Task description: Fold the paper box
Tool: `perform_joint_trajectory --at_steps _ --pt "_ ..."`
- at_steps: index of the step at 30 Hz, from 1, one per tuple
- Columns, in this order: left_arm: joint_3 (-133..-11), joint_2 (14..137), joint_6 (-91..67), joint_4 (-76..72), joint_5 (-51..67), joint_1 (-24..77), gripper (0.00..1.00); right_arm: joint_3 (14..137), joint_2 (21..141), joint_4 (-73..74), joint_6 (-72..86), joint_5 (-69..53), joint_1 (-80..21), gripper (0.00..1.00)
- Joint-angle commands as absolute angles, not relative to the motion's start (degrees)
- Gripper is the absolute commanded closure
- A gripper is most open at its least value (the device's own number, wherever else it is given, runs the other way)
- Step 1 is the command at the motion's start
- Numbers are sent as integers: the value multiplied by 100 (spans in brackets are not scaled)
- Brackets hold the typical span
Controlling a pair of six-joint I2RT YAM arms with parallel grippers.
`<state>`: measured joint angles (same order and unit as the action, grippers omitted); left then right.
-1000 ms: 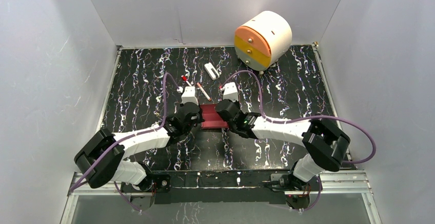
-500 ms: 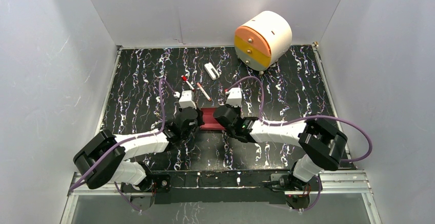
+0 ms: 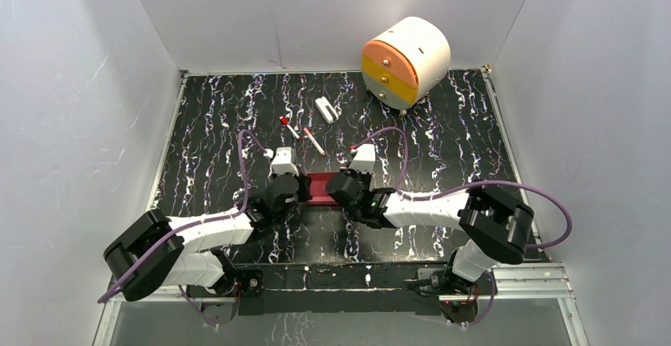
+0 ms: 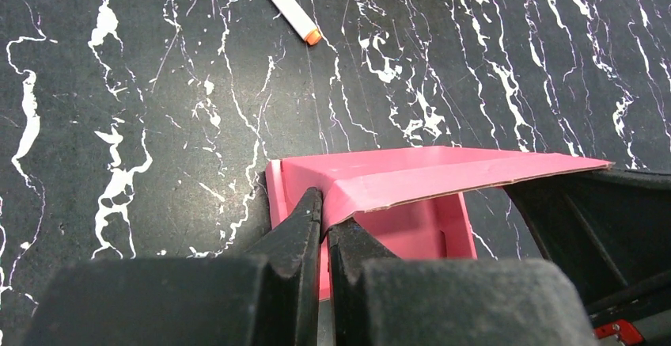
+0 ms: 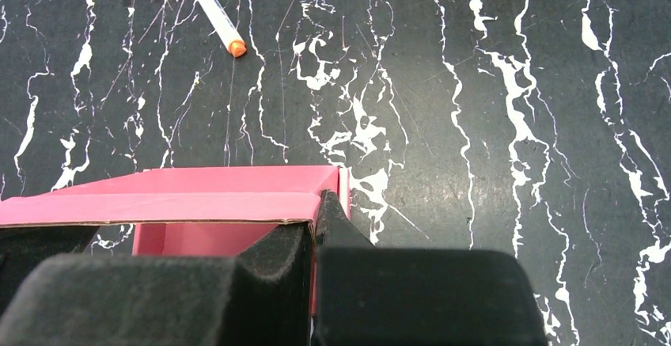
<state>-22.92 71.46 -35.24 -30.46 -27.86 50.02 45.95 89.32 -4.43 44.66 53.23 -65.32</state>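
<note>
The pink-red paper box (image 3: 320, 188) lies on the black marbled table between my two grippers, partly formed, with side walls up and a lid flap hanging over its hollow. My left gripper (image 4: 324, 218) is shut on the box's left end wall (image 4: 297, 180). My right gripper (image 5: 315, 213) is shut on the right end wall (image 5: 336, 184). The lid flap shows in the left wrist view (image 4: 467, 173) and in the right wrist view (image 5: 158, 207). In the top view both gripper heads hide the box's ends.
A round white drawer unit (image 3: 405, 62) with orange and yellow fronts stands at the back right. An orange-tipped marker (image 3: 313, 141), a red-capped marker (image 3: 289, 127) and a small white block (image 3: 325, 109) lie behind the box. White walls enclose the table.
Both arms have drawn back toward the near edge, the grippers staying on the box's ends. The box now shows as a narrower strip between them.
</note>
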Motion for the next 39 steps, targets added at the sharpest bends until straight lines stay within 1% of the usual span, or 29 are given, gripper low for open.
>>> perform_joint_trajectory --at_steps 1,8,18,20,23,26,31,37,39 --pt "-2025 7015 -3605 -2988 -2634 5078 100 4451 9091 -343 4992 5305 -6774 100" --pt "-1768 7083 -3718 -3221 -2560 5146 100 4382 9292 -13 5356 5644 -7049 100" --pt "-1381 7225 -3546 -3758 -2447 5222 100 4241 9333 -9 5352 5896 -7373 100" --pt "-1314 7254 -3525 -3844 -2447 5237 100 4224 9347 -9 5321 5923 -7412 98" --pt "-1194 7275 -3489 -3963 -2505 5252 100 4173 9349 -9 5311 5928 -7463 92" --pt "-1145 7299 -3376 -4002 -2556 5247 100 4170 9298 -9 5141 5962 -7550 83" --pt "-1110 7331 -3156 -4026 -2645 5264 100 4227 9107 204 4890 5946 -7675 63" --pt "-1050 7339 -3138 -4087 -2689 5259 100 4209 8590 395 4636 5694 -7682 41" --pt "-1055 7339 -3138 -4087 -2685 5257 100 4230 8339 474 4491 5556 -7682 36"
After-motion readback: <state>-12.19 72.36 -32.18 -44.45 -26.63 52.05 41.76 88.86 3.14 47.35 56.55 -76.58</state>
